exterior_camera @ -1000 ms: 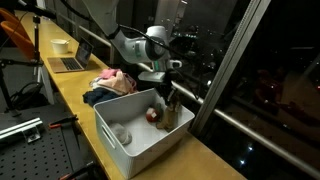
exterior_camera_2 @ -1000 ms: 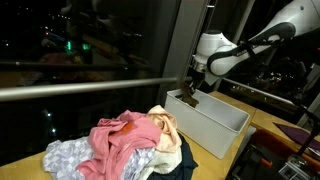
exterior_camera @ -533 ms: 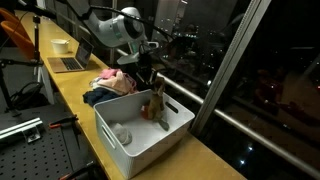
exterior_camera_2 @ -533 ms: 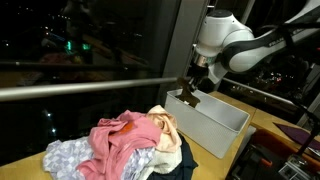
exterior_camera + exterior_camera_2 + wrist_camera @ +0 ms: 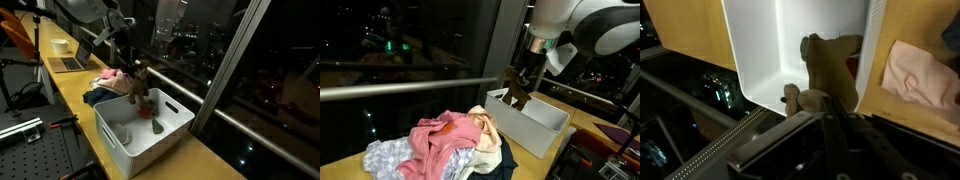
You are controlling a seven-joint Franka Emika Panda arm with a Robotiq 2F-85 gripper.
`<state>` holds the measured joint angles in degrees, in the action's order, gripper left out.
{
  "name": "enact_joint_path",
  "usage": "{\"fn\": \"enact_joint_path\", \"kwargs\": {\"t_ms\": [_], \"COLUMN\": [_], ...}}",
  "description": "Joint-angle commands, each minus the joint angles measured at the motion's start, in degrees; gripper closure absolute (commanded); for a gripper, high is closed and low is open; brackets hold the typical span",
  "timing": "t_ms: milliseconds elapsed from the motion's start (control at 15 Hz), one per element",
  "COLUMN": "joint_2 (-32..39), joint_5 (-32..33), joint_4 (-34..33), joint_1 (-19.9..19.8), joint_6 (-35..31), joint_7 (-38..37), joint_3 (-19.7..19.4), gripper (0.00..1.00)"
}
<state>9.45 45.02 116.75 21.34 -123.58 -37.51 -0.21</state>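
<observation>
Single white bin [image 5: 112,137], open-topped, on a long wooden counter [image 5: 70,95] beside a dark window. Inside, as seen in an exterior view: one pale grey bundle [image 5: 122,133] on the floor near a corner, and one small red object, one grey object behind it and one dark grey pointed object toward the opposite side, well apart from the bundle. Nature of all four too small to tell.

Above the bin's open top, hanging clear of the floor: one brown stuffed toy animal, its lower end just over the red object. Also visible in an exterior view [image 5: 517,93] over the bin's near end wall, and in the wrist view [image 5: 832,68] against the white interior.

Gripper [image 5: 134,72] directly over the bin, jaws pinched together on the upper end of the brown stuffed toy animal, the full weight of the item carried by that grip.

Just beside the bin, touching or nearly touching one end wall: one heap of clothes [image 5: 455,145], unsorted, with pink, cream, dark blue and patterned grey pieces; exact number of garments not countable.

Farther along the counter, well apart from the bin: one open laptop [image 5: 72,62] and one pale cup [image 5: 60,45].

Count: one bin, four loose things within, one item held above, one heap outside.
</observation>
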Motion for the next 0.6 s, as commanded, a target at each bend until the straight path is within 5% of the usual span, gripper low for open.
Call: {"fn": "enact_joint_path", "kwargs": {"t_ms": [0,533], "joint_2": [-2.8,1.3], "joint_5": [1.1,-0.1], "joint_4": [-0.1,-6.3], "joint_1": [-1.2,-0.7], "joint_6": [5.0,5.1], "joint_7": [-1.9,-1.3], "joint_3": [5.5,11.3], "gripper": [0.99,0.99]}}
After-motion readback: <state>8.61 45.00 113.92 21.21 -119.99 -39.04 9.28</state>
